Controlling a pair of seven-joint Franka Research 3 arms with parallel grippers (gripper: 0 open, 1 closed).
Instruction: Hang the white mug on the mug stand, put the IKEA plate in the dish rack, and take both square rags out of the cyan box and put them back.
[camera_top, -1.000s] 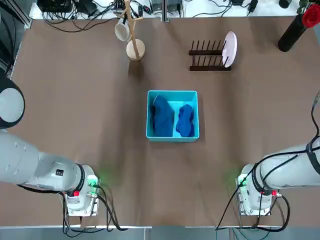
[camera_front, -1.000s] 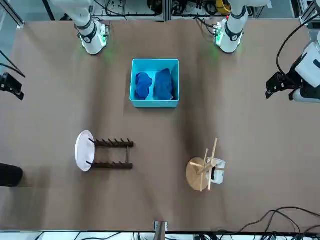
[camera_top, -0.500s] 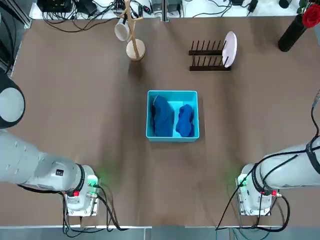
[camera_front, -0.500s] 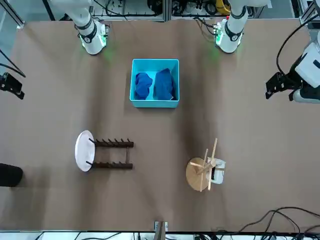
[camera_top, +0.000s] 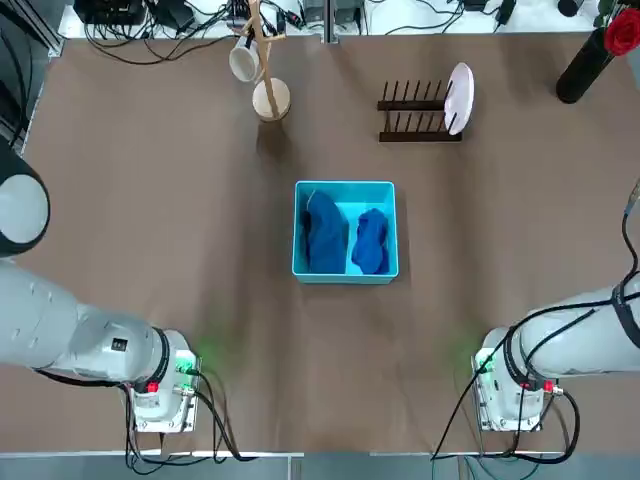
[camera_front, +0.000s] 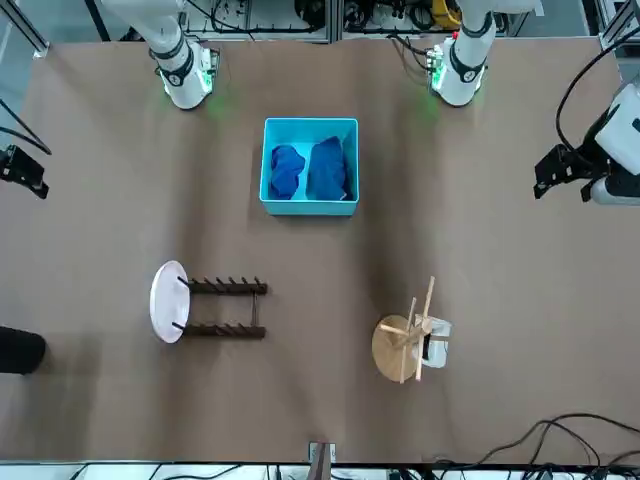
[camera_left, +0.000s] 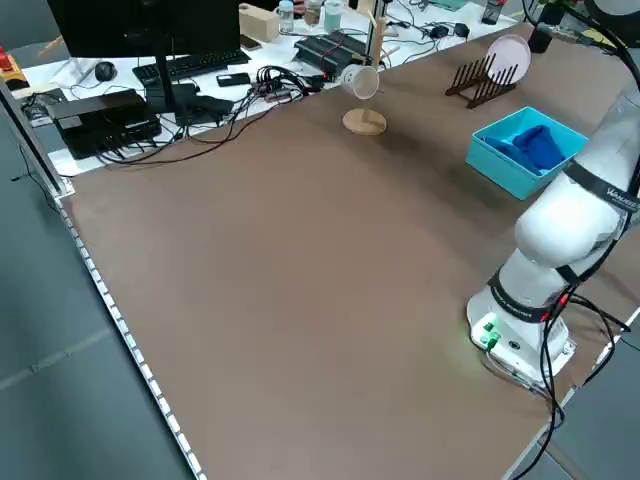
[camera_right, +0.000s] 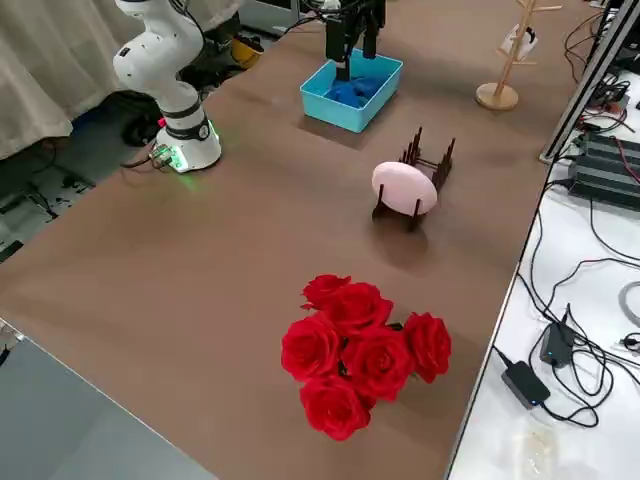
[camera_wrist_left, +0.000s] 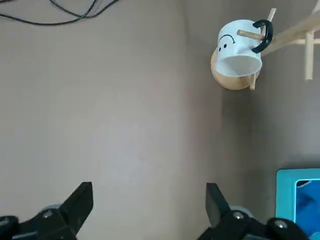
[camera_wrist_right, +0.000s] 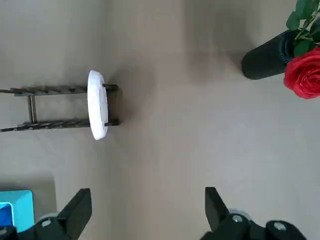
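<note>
The white mug (camera_top: 243, 60) hangs by its handle on a peg of the mug stand (camera_top: 270, 98) at the far left; the left wrist view shows the mug (camera_wrist_left: 239, 45) too. The IKEA plate (camera_top: 459, 97) stands on edge at the right end of the dish rack (camera_top: 418, 112). Both dark blue square rags (camera_top: 325, 232) (camera_top: 370, 240) lie side by side in the cyan box (camera_top: 345, 276) at mid-table. My left gripper (camera_wrist_left: 148, 200) hovers open and empty high over the table's left side. My right gripper (camera_wrist_right: 146, 202) hovers open and empty near the right edge.
A black vase of red roses (camera_top: 590, 55) stands at the far right corner. Cables, a monitor (camera_left: 150, 30) and other gear lie beyond the far edge. The arm bases (camera_top: 160, 390) (camera_top: 510, 385) sit at the near edge.
My left gripper has drifted slightly toward the table's left edge. The mug, plate, rags and right arm have not moved.
</note>
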